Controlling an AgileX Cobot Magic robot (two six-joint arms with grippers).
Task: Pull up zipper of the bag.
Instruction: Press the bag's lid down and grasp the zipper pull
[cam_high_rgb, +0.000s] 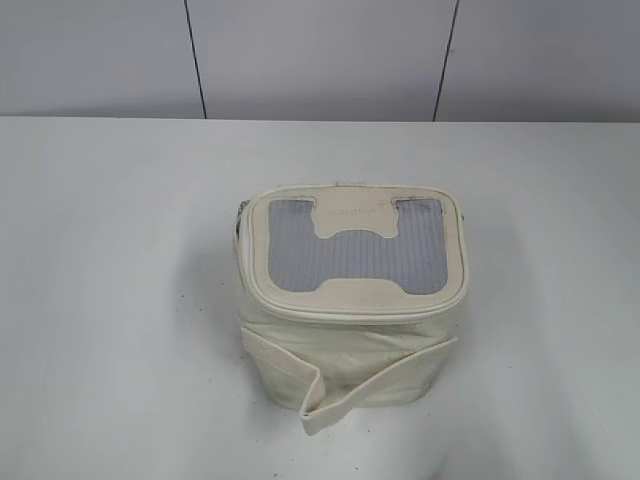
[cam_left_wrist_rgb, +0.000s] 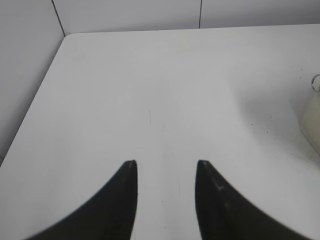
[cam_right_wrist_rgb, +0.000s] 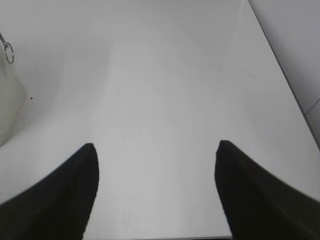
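The cream-white bag (cam_high_rgb: 350, 320) stands mid-table in the exterior view, its grey ribbed lid panel and H-shaped patch facing up, a loose strap-flap hanging at its front. The zipper (cam_high_rgb: 262, 295) runs round the lid rim; a dark pull shows at the lid's far left corner (cam_high_rgb: 240, 212). No gripper appears in the exterior view. My left gripper (cam_left_wrist_rgb: 166, 165) is open over bare table; the bag's edge (cam_left_wrist_rgb: 312, 117) and a silver pull ring (cam_left_wrist_rgb: 315, 82) sit at the right border. My right gripper (cam_right_wrist_rgb: 156, 146) is open wide over bare table; the bag (cam_right_wrist_rgb: 9, 107) and a ring (cam_right_wrist_rgb: 8, 52) sit at the left border.
The white table (cam_high_rgb: 110, 300) carries only the bag. A grey panelled wall (cam_high_rgb: 320, 55) stands behind its far edge. The table's left edge (cam_left_wrist_rgb: 35, 107) shows in the left wrist view and its right edge (cam_right_wrist_rgb: 280, 70) in the right wrist view.
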